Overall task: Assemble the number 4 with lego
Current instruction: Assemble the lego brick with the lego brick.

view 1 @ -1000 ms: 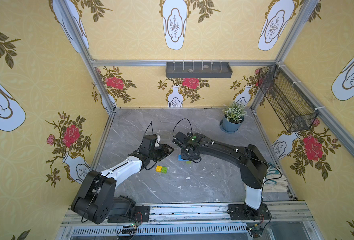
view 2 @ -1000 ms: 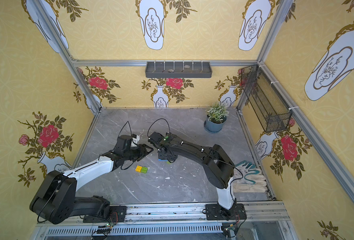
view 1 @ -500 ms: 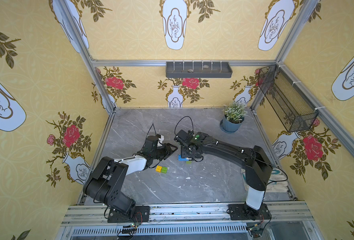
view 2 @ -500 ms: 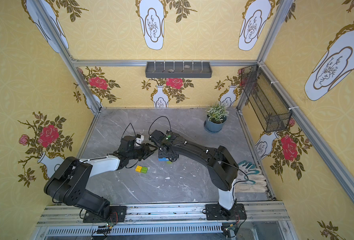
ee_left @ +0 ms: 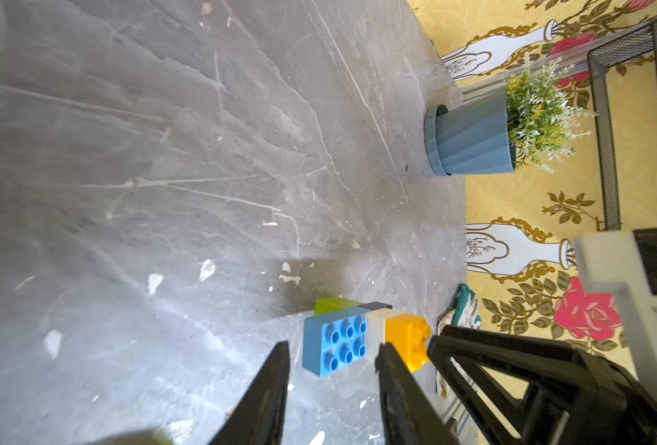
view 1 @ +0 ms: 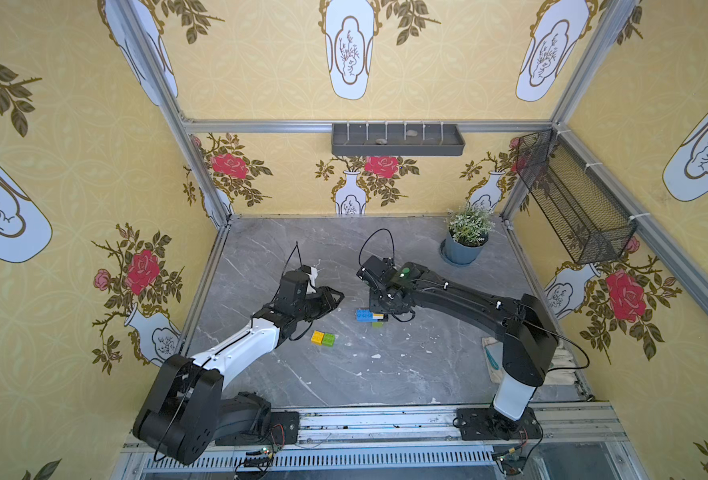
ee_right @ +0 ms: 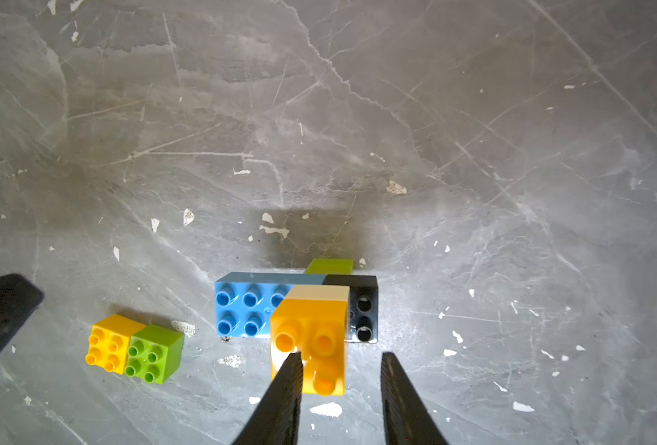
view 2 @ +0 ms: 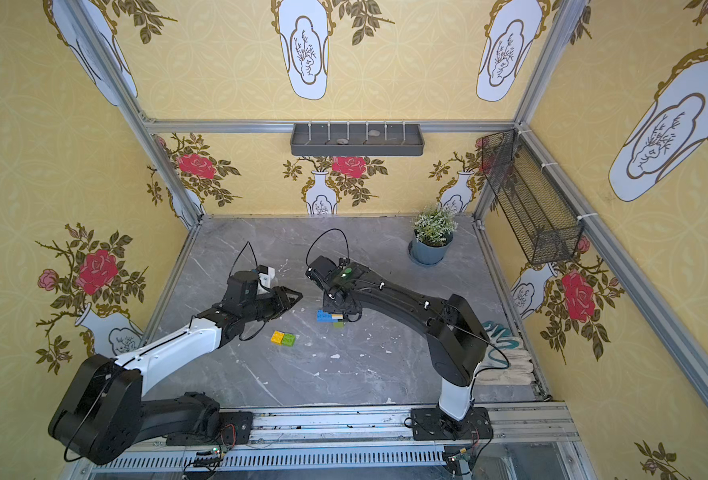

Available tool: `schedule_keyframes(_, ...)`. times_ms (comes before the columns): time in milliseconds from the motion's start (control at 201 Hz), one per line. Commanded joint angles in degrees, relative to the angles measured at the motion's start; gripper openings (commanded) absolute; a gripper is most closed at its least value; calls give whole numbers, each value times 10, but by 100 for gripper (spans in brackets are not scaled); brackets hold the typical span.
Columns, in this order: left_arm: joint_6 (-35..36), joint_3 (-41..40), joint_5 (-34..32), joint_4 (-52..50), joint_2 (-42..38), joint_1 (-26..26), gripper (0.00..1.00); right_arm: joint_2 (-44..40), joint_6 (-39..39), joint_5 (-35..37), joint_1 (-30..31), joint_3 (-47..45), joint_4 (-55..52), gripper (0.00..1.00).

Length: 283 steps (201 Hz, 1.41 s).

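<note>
The number 4 lies on the grey floor as a cluster: a blue bar, a lime green brick, a black brick, and a yellow brick stacked on a white one. My right gripper hovers right over the yellow brick, open, with one finger overlapping it and the other clear. My left gripper points at the blue bar's end, open with nothing in it. A loose yellow brick and green brick sit joined nearby.
A potted plant stands at the back right. A wire basket hangs on the right wall and a grey shelf on the back wall. Gloves lie at the floor's right edge.
The left arm's elbow folded in and stretched out again, while its gripper stayed beside the cluster with narrower jaws. The right gripper stayed over the cluster.
</note>
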Motion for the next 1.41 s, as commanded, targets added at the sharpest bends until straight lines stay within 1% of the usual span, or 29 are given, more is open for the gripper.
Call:
schedule_keyframes(0,35,-12,-42,-89,-36,0,39,1,-5,1,-2,-1,14,36)
schedule_keyframes(329,55,-51,-74,-192,-129,0,33,15,-9,2,-6,-2,8,32)
schedule_keyframes(488,54,-71,-80,-224,-142,0,33,17,-4,-1,-6,-9,4,31)
schedule_keyframes(587,51,-78,-79,-242,-133,0,34,17,0,-4,-4,-14,2,30)
schedule_keyframes(657,51,-77,-79,-260,-125,1,36,17,2,-4,-2,-18,-1,30)
schedule_keyframes(732,53,-77,-76,-272,-122,0,41,16,4,-4,-1,-21,-3,29)
schedule_keyframes(811,57,-78,-92,-286,-116,0,50,15,4,-4,-1,-23,-3,29)
schedule_keyframes(851,60,-77,-98,-288,-107,0,52,15,4,-4,-1,-23,-3,29)
schedule_keyframes(921,62,-73,-100,-287,-90,1,52,15,5,-4,0,-22,-5,29)
schedule_keyframes(931,62,-72,-101,-288,-89,-12,51,16,6,-4,0,-22,-4,29)
schedule_keyframes(961,63,-69,-105,-289,-81,-17,50,16,6,-4,0,-22,-5,29)
schedule_keyframes(1100,76,-47,-141,-298,-54,-20,44,14,10,-4,0,-28,-5,28)
schedule_keyframes(1274,104,-6,-191,-308,-15,-35,44,12,11,-7,0,-34,2,28)
schedule_keyframes(1354,116,11,-203,-314,5,-44,44,13,11,-7,0,-35,3,28)
schedule_keyframes(1404,121,20,-211,-317,17,-52,46,12,11,-8,0,-35,4,27)
